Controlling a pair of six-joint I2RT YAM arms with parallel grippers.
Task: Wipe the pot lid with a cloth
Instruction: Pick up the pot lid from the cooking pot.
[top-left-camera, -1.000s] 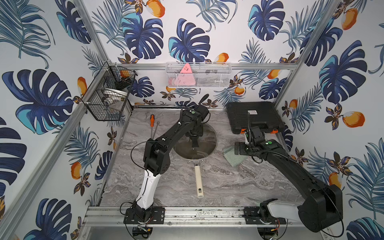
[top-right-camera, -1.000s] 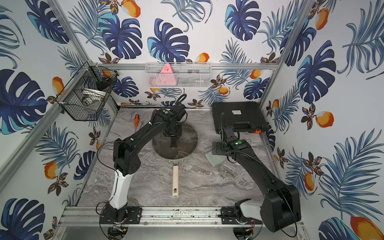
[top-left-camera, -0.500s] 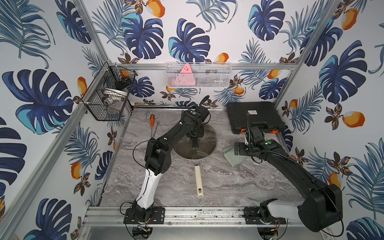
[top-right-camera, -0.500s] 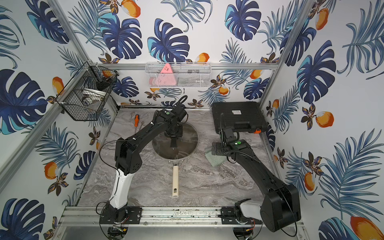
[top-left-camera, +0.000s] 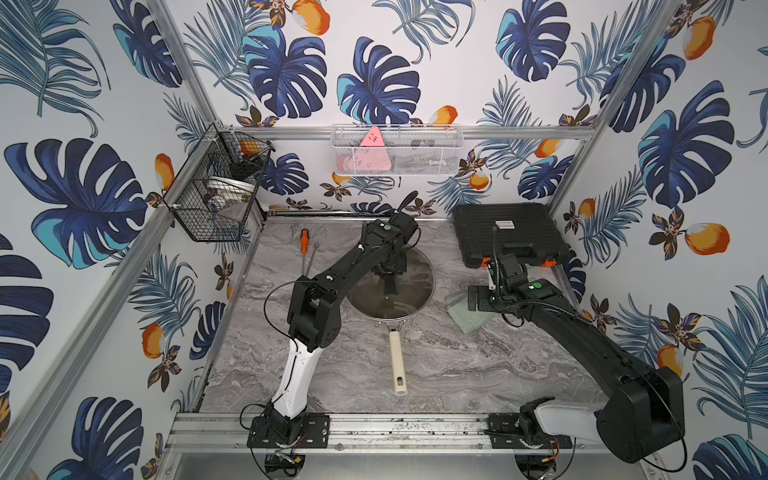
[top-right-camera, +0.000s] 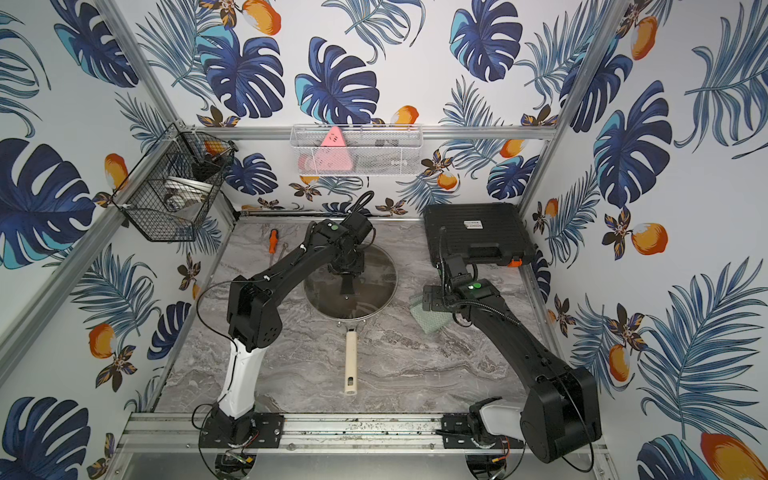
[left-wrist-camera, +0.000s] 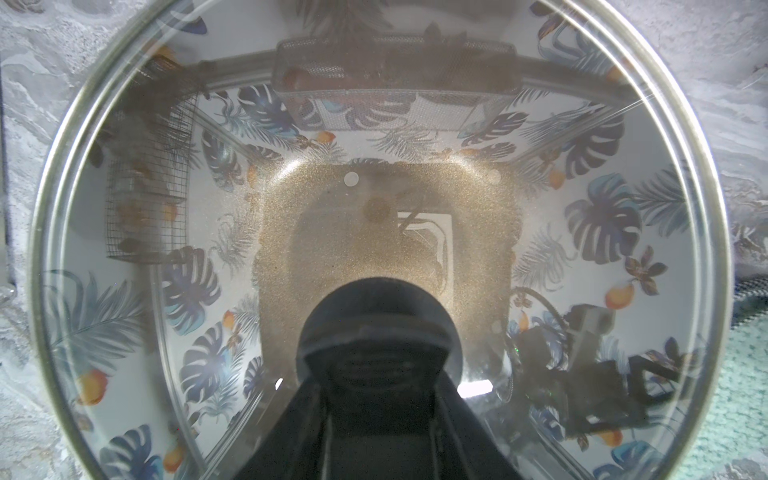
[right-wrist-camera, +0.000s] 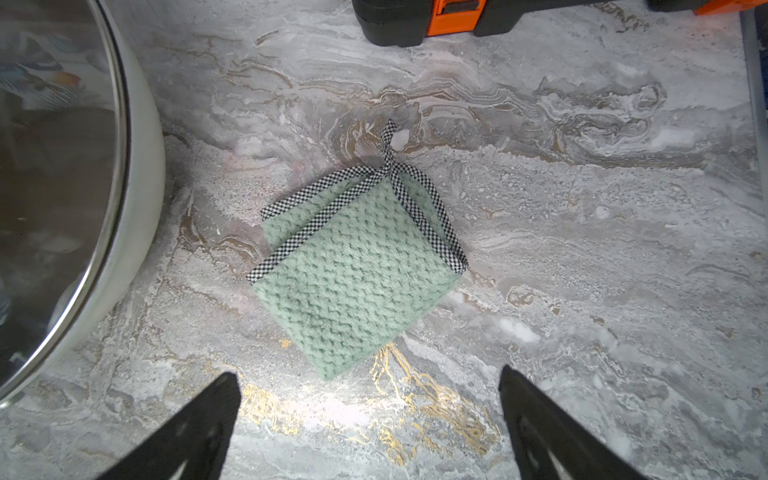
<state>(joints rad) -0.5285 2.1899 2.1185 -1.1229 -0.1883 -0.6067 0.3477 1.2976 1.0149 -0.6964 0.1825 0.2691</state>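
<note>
The left arm stretches forward, wrist bent down, its left gripper (left-wrist-camera: 379, 361) pinching the knob of the pot lid (left-wrist-camera: 199, 216) between its fingers, while the right gripper (right-wrist-camera: 370, 376) points down, fingers spread wide.

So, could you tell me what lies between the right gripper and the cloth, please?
Nothing: in the right wrist view only bare marble tabletop shows between the open right gripper and the cloth.

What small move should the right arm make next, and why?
Probably lower the right gripper onto the pale mint-green waffle-textured square cloth and close. Its jaws stand open above the cloth, which lies untouched on the grey marble table. Wiping the round glass pot lid needs the cloth in hand.
</note>
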